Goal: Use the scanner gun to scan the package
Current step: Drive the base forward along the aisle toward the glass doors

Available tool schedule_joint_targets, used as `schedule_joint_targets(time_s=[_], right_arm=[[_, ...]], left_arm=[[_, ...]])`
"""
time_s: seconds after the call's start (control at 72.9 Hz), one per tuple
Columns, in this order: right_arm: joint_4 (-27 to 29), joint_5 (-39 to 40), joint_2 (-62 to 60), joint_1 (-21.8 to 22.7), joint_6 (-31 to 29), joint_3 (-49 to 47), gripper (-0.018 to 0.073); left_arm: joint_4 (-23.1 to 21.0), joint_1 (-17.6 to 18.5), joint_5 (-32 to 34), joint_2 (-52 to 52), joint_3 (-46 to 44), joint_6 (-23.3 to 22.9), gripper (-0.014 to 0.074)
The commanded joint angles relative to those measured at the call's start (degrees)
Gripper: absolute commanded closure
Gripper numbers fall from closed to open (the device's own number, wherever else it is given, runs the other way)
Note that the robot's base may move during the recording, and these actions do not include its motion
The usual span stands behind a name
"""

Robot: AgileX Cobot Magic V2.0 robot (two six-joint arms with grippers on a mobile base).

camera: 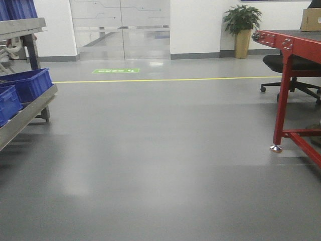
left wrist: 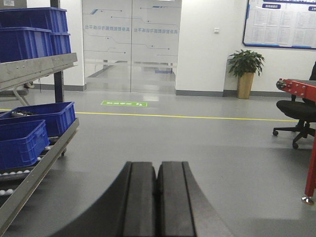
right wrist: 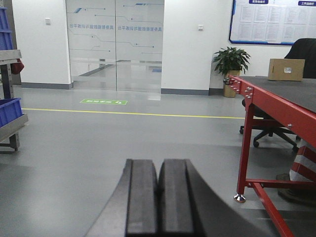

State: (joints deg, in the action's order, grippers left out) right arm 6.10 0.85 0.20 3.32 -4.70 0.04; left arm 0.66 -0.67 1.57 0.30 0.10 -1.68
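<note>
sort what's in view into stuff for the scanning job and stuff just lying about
For the job: cardboard box on the red table, likely the package; left gripper and right gripper, both shut, empty. No scanner in sight.

Lying about: blue bins, potted plant, office chair, noticeboard.

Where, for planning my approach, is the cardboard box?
Right wrist view: the cardboard box sits far right on the red table, right of the potted plant.
</note>
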Motion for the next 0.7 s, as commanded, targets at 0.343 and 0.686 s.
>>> schedule_joint_targets(time_s=[0.343, 0.686], right_arm=[[-0.3, 1.0, -0.2, 0.0, 0.0, 0.0, 0.0727], [-0.3, 1.0, -0.2, 0.0, 0.0, 0.0, 0.0727]], left_arm=[[0.0, 0.4, 0.9, -0.3, -0.1, 0.0, 0.0708], [0.0, 0.4, 0.9, -0.3, -0.1, 0.0, 0.0708]])
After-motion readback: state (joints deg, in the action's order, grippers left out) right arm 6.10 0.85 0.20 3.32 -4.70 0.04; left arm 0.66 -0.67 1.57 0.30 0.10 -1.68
